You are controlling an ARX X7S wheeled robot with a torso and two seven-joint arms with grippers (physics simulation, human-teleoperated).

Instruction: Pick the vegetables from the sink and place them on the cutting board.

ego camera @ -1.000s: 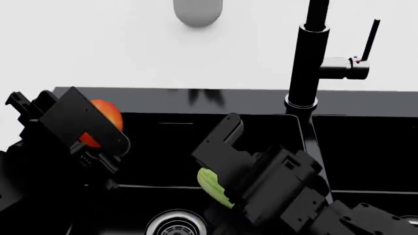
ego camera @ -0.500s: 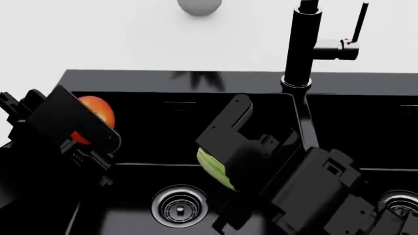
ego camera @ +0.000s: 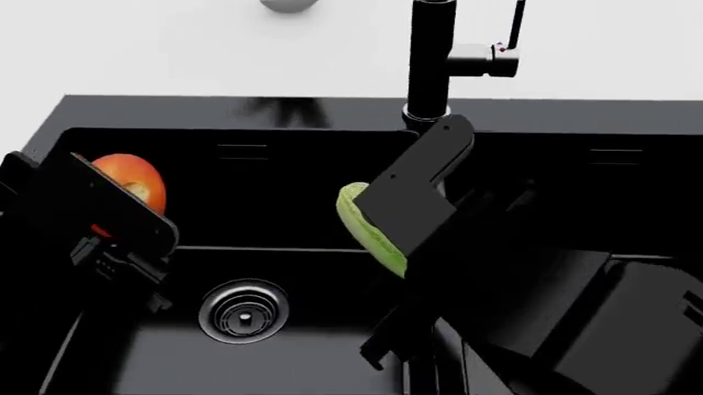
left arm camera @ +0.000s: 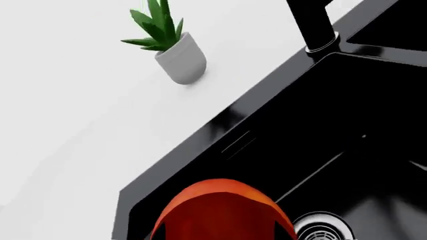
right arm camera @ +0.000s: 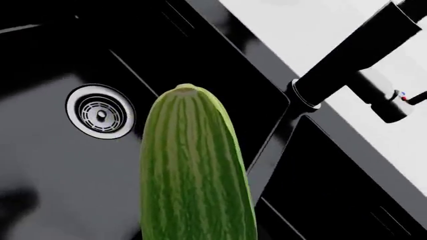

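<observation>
Both vegetables held up over the black sink

The left gripper is clamped on the tomato, and the right gripper is clamped on the cucumber. Both hang above the left basin and its steel drain strainer. Behind the sink lies a white counter with a potted plant and the tall faucet.

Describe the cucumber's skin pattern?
Green cucumber with faint pale lengthwise stripes; clearest in the right wrist view.
</observation>
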